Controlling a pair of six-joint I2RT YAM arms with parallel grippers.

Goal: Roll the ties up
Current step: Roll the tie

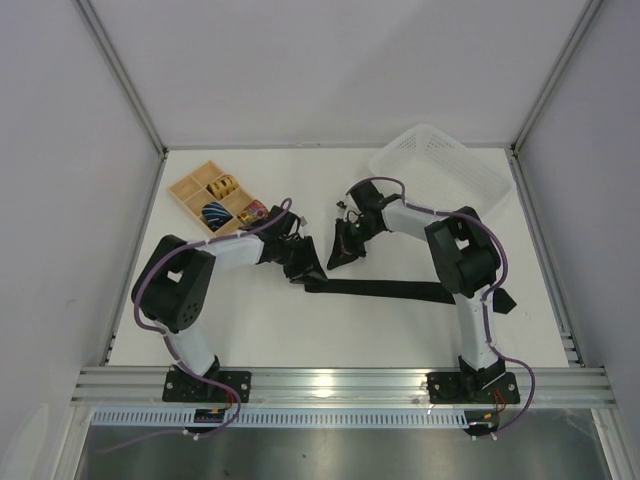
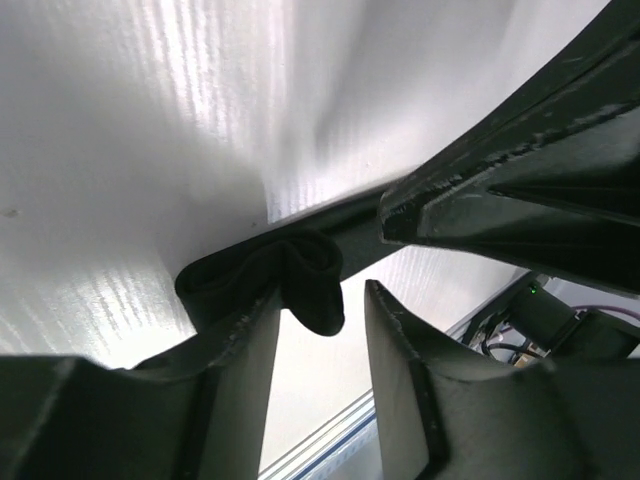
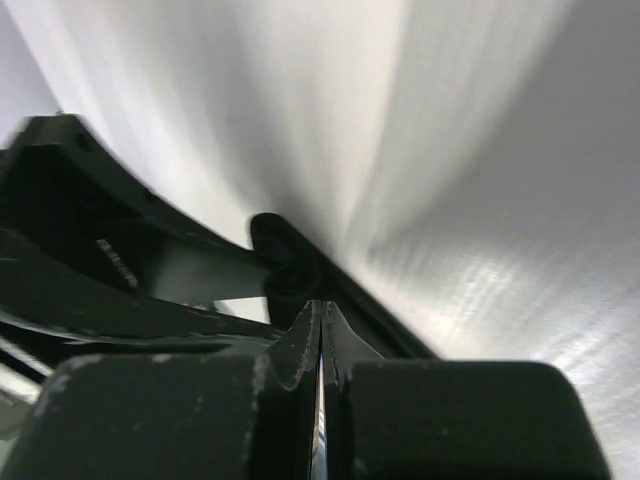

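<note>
Left wrist view: left tool (image 2: 320,297) spread, a started curl of the tie (image 2: 255,275) right at its fingertips. Right wrist view: right tool (image 3: 320,312) pressed together, tips just behind the strip. Remaining length stretched across the middle of the surface (image 1: 260,330), parallel to the near edge, tail toward the right edge. Pin the strip with the right tool, close the left on the curl, roll evenly without tugging.

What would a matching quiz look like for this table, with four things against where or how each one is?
Things:
1 tie
2 basket
3 wooden tray
4 right claw

Place or state:
A shut
B far right corner
C lying flat between the two arms
D far left

Pairs: 1-C, 2-B, 3-D, 4-A
</note>
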